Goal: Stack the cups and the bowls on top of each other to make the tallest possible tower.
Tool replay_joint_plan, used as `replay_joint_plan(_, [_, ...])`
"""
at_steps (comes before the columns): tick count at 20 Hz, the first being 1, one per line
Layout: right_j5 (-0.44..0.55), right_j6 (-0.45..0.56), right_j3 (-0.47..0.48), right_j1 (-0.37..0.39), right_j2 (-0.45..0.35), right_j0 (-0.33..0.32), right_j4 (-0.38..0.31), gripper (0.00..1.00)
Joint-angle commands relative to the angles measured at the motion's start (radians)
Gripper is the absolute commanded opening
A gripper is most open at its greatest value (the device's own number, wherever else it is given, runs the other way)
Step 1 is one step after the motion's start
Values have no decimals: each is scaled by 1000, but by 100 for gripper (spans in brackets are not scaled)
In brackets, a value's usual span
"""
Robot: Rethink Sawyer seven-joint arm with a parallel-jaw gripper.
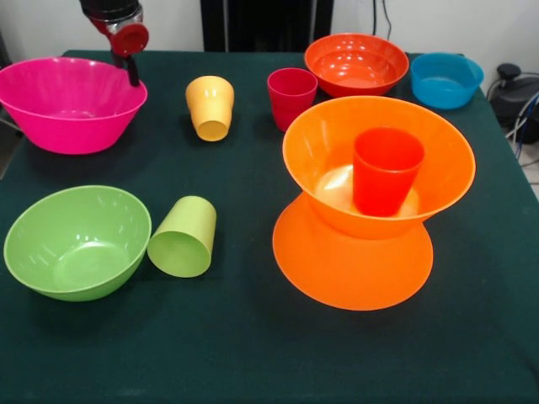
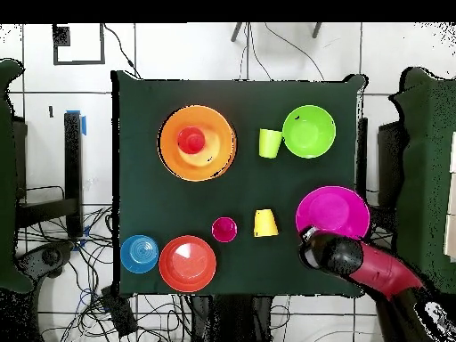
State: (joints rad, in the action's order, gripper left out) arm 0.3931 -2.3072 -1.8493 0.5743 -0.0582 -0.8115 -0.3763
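Pincer (image 1: 132,71) sits at large glossy pink plastic bowl's (image 1: 59,109) rim nr counter (image 1: 253,353) corner, prob. to grab it; grip state can't tell. Red-orange plastic cup (image 1: 386,172) stands upright in orange bowl tower (image 1: 370,210), likely as a seat for it.

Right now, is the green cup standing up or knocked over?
Knocked over. The lime green cup lies on its side on the table, its open mouth facing the front camera, beside the lime green bowl.

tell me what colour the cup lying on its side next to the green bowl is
Lime green cup, clearest in the front view.
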Motion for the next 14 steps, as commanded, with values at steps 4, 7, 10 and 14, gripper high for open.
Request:
replay_joint_plan(4, [81, 140, 81, -18, -132, -3, -38, 100])
replay_joint_plan(7, [85, 140, 74, -9, -133, -1, -40, 100])
replay_joint_plan(10, [92, 145, 70, 0, -137, -4, -39, 100])
replay_joint_plan(14, [99, 140, 50, 32, -132, -2, -40, 100])
